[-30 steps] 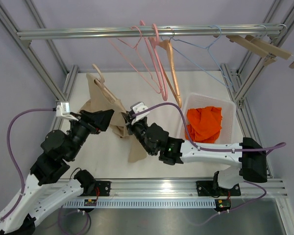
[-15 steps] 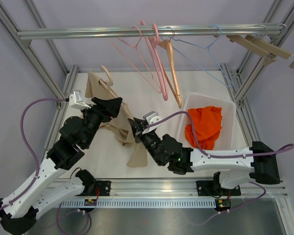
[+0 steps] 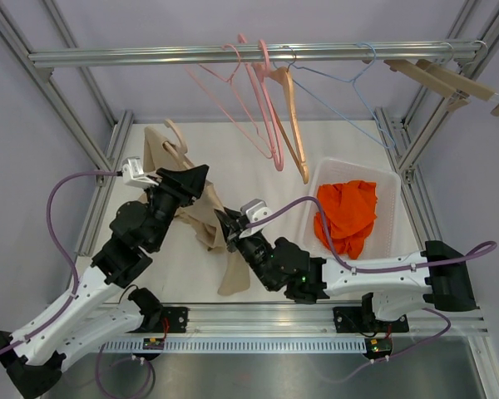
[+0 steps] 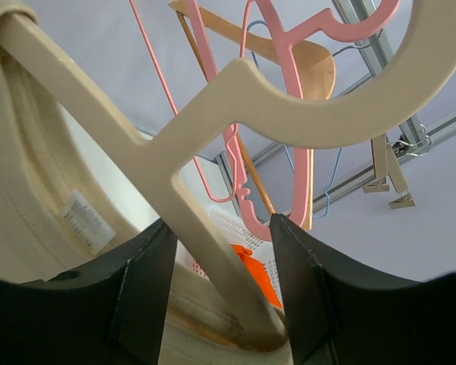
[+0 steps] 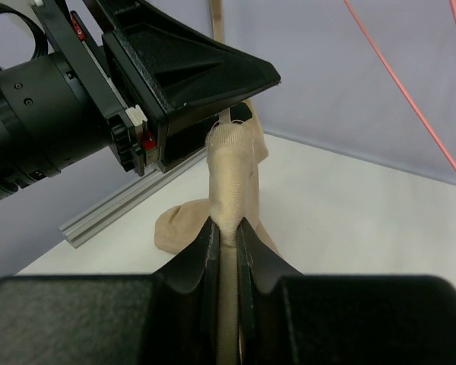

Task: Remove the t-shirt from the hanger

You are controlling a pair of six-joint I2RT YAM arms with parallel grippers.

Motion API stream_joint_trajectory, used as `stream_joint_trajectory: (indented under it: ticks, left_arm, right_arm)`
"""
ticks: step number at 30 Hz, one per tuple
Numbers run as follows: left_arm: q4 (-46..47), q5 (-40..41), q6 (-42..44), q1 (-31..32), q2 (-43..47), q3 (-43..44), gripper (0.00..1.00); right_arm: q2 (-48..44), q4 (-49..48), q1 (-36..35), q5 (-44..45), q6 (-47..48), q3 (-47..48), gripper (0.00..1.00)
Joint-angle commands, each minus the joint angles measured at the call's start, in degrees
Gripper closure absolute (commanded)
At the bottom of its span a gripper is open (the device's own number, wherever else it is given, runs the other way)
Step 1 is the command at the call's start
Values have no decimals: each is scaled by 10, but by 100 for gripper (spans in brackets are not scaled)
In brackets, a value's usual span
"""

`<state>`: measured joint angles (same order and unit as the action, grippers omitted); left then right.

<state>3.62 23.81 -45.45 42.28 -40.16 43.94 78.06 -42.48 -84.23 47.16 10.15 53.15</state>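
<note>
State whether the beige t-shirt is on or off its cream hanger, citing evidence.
On. The left wrist view shows the hanger inside the t-shirt collar; the right hand only pinches fabric.

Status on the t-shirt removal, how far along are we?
Done: the right gripper is pinched on the beige t-shirt. In hand: the left gripper is closing on the cream plastic hanger. Left: the shirt is still draped over the hanger, not off yet.

T-shirt (image 3: 202,218) on hanger (image 3: 175,140) left; basket (image 3: 353,163) right, cloth (image 3: 347,212) inside; rail (image 3: 150,56) behind.
</note>
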Motion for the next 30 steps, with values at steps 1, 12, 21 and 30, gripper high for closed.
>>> stream_joint_trajectory:
  ticks: [1,12,21,30]
  left_arm:
    - [46,26,-8,-2,22,-6,50]
    - [17,19,-5,-2,71,-5,100]
    - [3,-18,-12,-2,100,17,100]
    - [18,-55,-31,-2,102,26,100]
  right_arm:
    - [2,-67,-8,14,7,35,100]
    - [-14,39,-51,32,-34,42,57]
    - [-46,183,-77,4,-183,-7,21]
    - [-13,203,-99,-24,-230,-29,32]
